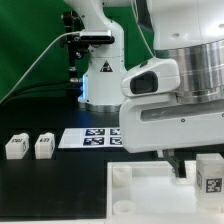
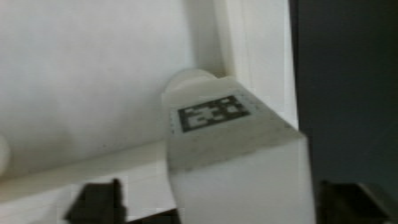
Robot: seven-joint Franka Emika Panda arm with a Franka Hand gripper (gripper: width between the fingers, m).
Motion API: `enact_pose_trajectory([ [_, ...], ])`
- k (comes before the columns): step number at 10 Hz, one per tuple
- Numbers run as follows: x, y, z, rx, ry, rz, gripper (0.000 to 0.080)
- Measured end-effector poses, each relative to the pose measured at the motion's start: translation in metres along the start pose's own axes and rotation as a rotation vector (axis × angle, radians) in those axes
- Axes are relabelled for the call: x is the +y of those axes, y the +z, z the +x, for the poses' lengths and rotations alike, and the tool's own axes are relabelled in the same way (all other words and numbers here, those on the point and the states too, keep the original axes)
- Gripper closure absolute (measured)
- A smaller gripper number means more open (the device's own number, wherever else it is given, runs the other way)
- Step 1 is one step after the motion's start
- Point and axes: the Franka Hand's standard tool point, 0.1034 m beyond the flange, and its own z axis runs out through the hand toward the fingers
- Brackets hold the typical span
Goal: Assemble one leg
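A leg [image 2: 228,140], a white block with a black-and-white tag, stands between my fingers with its far end at a corner of the large white tray-like piece [image 2: 89,80]. My gripper [image 2: 217,205] is open around it: a strip of the tray shows between one finger [image 2: 98,202] and the leg, and the other finger is close to the leg's side. In the exterior view the leg [image 1: 210,178] is at the tray piece's [image 1: 140,195] right end, under my gripper [image 1: 203,168]. Two more legs [image 1: 15,146] [image 1: 43,146] lie on the black table at the exterior view's left.
The marker board [image 1: 90,138] lies on the table behind the tray piece. The arm's base [image 1: 98,70] stands at the back with cables beside it. A round corner socket [image 1: 121,176] shows at the tray piece's near left corner.
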Motion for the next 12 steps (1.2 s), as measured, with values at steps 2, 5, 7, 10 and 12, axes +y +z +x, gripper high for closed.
enact_pose_trajectory([
  [2,0.002,0.000,0.001,0.001,0.165,-0.002,0.0504],
  [5,0.004,0.001,0.000,-0.003,0.563,-0.011,0.0504],
  [7,0.008,0.002,-0.002,-0.001,1.045,-0.004,0.0504],
  [10,0.012,0.001,-0.002,-0.049,1.384,0.022,0.0504],
  [12,0.012,0.002,-0.003,-0.049,1.359,0.020,0.0412],
])
